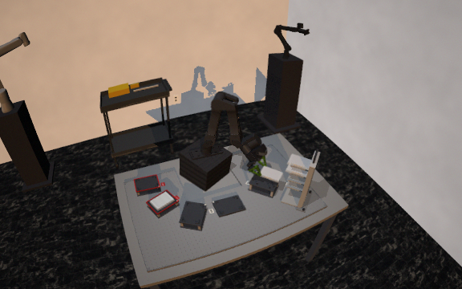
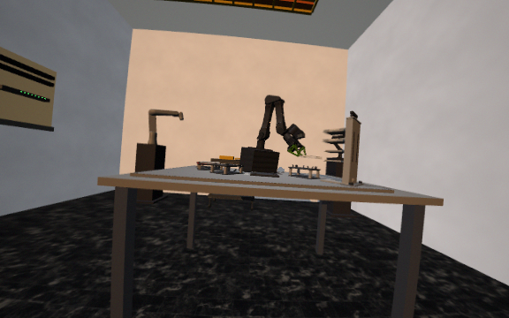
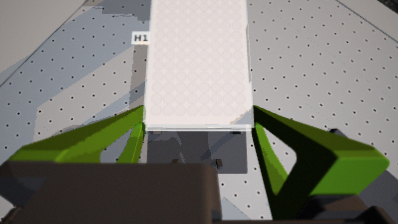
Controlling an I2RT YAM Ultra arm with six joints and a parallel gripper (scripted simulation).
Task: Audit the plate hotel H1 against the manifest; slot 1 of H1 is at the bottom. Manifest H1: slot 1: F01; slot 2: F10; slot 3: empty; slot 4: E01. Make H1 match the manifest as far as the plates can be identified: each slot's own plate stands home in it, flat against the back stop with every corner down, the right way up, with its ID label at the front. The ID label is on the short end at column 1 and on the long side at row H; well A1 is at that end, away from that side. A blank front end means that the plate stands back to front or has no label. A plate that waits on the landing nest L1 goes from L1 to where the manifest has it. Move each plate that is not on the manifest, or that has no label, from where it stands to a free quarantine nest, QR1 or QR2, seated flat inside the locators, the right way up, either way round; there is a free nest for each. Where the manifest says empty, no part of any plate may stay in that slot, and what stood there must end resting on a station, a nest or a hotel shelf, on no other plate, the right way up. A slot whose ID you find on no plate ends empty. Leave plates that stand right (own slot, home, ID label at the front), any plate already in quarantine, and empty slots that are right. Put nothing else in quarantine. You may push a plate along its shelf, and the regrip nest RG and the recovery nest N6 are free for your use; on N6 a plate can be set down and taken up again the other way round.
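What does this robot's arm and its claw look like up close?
The arm is slim and dark brown-black, built of jointed links, and rises from a dark, ribbed square block. Its gripper has a dark, boxy body and two bright green fingers, wedge-shaped with triangular cut-outs. No cables or markings show.
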